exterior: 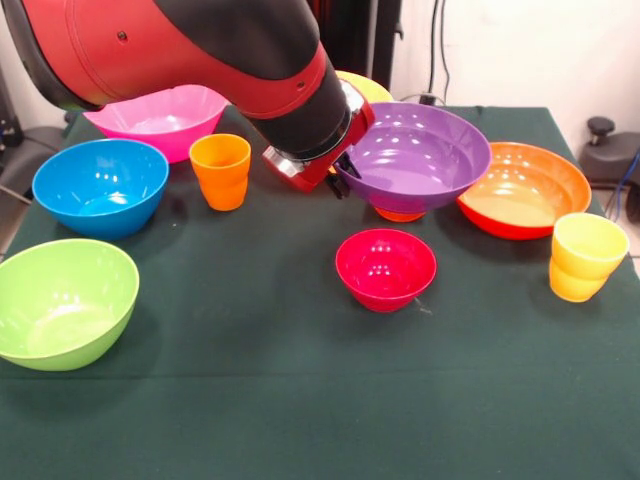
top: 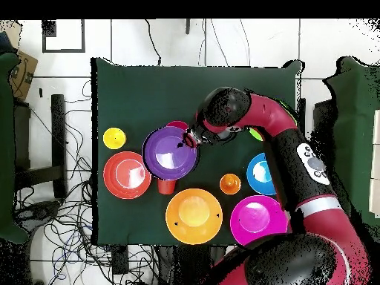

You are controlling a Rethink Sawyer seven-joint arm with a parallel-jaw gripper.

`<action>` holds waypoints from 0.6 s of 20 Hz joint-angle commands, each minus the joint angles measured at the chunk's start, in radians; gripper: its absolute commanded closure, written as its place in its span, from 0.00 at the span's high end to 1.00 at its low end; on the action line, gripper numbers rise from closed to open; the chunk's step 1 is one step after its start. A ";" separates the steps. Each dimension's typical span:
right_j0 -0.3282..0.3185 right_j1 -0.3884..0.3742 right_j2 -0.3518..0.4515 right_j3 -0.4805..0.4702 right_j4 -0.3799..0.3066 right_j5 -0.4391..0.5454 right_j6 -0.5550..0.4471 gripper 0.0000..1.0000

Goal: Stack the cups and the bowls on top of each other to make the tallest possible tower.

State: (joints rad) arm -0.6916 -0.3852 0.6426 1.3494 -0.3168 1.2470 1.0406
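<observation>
My gripper (exterior: 342,184) grips the left rim of the wide purple bowl (exterior: 415,155) and holds it off the cloth, slightly tilted. The plain red-orange cup (exterior: 400,214) peeks out under that bowl. In the overhead view my gripper (top: 190,139) is at the purple bowl's (top: 168,153) right rim, and the red-orange cup (top: 166,185) shows at its lower edge. The small magenta-red bowl (exterior: 386,268) stands in front. The ribbed orange cup (exterior: 221,170) stands to the left, the ribbed yellow cup (exterior: 585,256) at the far right.
The orange-red bowl (exterior: 525,188) sits right of the purple one. The pink bowl (exterior: 165,118), blue bowl (exterior: 100,186) and green bowl (exterior: 60,300) line the left side. The yellow bowl (exterior: 368,86) shows behind my arm. All stand on the green tablecloth (exterior: 300,400).
</observation>
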 commanded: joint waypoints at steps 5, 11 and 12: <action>0.009 -0.031 0.029 -0.038 -0.060 -0.087 -0.095 0.00; 0.007 -0.026 0.032 -0.039 -0.064 -0.104 -0.099 0.00; 0.008 -0.024 0.031 -0.041 -0.065 -0.104 -0.099 0.00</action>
State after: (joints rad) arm -0.6939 -0.4136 0.6447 1.3494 -0.3259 1.2320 1.0406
